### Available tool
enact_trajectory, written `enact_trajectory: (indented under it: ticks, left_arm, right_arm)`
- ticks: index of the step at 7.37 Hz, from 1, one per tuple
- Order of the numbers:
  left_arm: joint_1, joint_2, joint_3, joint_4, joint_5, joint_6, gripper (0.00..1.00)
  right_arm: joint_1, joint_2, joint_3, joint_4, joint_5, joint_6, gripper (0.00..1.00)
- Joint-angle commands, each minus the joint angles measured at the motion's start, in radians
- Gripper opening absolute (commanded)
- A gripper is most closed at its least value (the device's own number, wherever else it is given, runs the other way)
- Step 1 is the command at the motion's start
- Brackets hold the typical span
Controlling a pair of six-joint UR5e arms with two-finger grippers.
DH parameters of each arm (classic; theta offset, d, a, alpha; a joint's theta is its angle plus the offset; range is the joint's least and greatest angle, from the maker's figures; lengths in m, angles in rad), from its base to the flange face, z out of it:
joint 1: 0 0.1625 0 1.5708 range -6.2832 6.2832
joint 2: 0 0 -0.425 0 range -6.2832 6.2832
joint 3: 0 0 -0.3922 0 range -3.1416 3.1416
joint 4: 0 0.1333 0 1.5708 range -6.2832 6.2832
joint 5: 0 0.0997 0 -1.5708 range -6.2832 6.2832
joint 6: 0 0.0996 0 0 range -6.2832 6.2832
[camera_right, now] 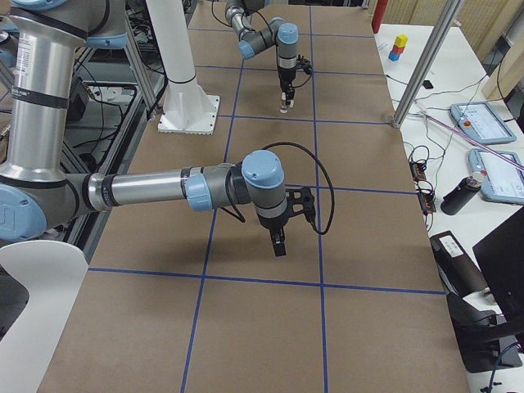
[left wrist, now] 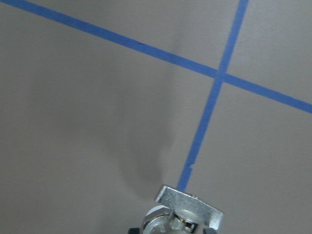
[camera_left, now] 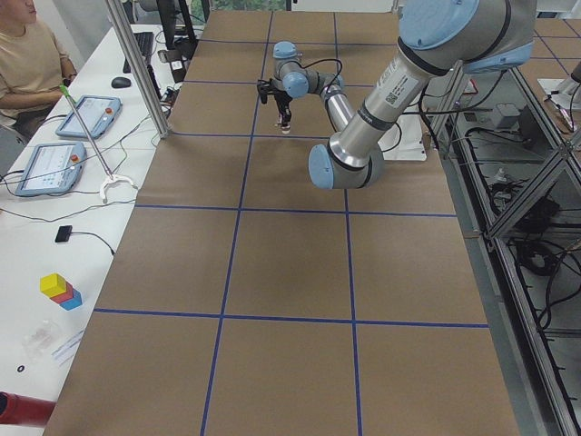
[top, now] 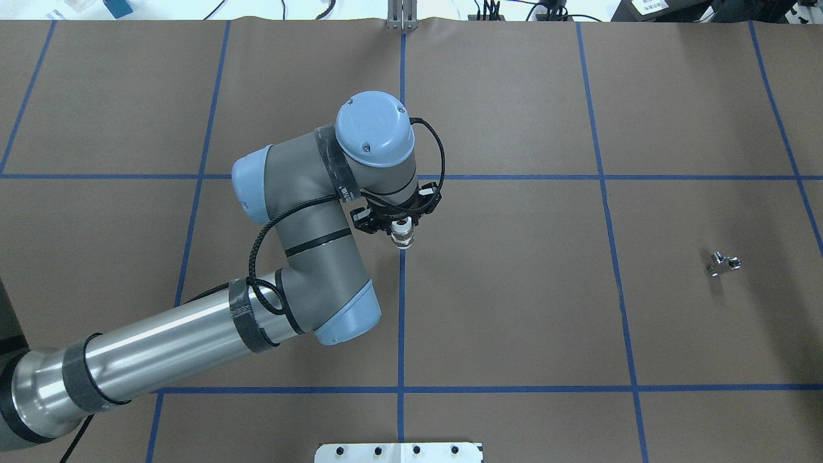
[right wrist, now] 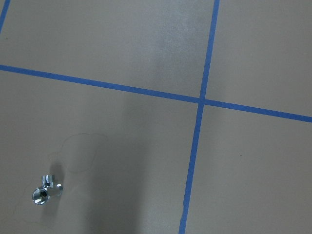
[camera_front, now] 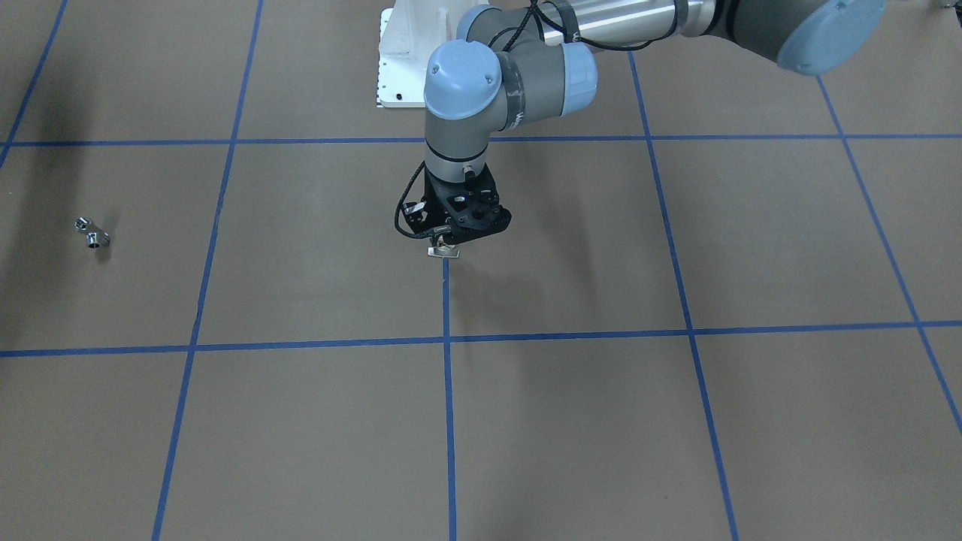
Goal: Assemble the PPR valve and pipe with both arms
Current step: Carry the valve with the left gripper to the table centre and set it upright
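Observation:
My left gripper (camera_front: 449, 239) is shut on the PPR valve (camera_front: 443, 250) near the table's middle and holds it just above the brown surface. The valve's white ring end shows below the fingers in the overhead view (top: 402, 235), and its flat handle tab shows at the bottom of the left wrist view (left wrist: 189, 204). The pipe (camera_front: 92, 234), a tiny chrome elbow, lies alone far out on my right side (top: 724, 263); it also shows in the right wrist view (right wrist: 45, 191). My right gripper (camera_right: 279, 244) shows only in the exterior right view, pointing down over the table. I cannot tell if it is open or shut.
Blue tape lines (top: 401, 308) divide the brown table into squares. The white bolted pedestal base (camera_front: 402, 64) stands at the robot's edge. An operator (camera_left: 32, 64) sits beside the table with tablets, and a metal post (camera_right: 426, 61) stands at the table's far side.

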Motion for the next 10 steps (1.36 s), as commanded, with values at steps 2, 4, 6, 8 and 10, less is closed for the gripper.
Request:
enact_trajectory:
  ticks: [2,4,6,8,10]
  left_arm:
    - [0.001,-0.017,0.084,-0.073,0.008,0.044,0.0]
    - [0.001,-0.017,0.084,-0.073,0.008,0.055,0.13]
    - [0.001,-0.012,0.082,-0.073,0.008,0.111,0.46]
    - [0.001,-0.007,0.076,-0.071,0.027,0.13,1.0]
    - [-0.002,-0.007,0.027,-0.057,0.024,0.177,1.0]
  right_arm:
    - [0.0,0.0,0.0,-0.002,0.007,0.002,1.0]
    - [0.0,0.0,0.0,-0.003,0.007,0.002,1.0]
    - [0.0,0.0,0.0,-0.003,0.007,0.002,1.0]
    - [0.0,0.0,0.0,-0.003,0.007,0.002,1.0]
    - [0.0,0.0,0.0,-0.003,0.007,0.002,1.0]
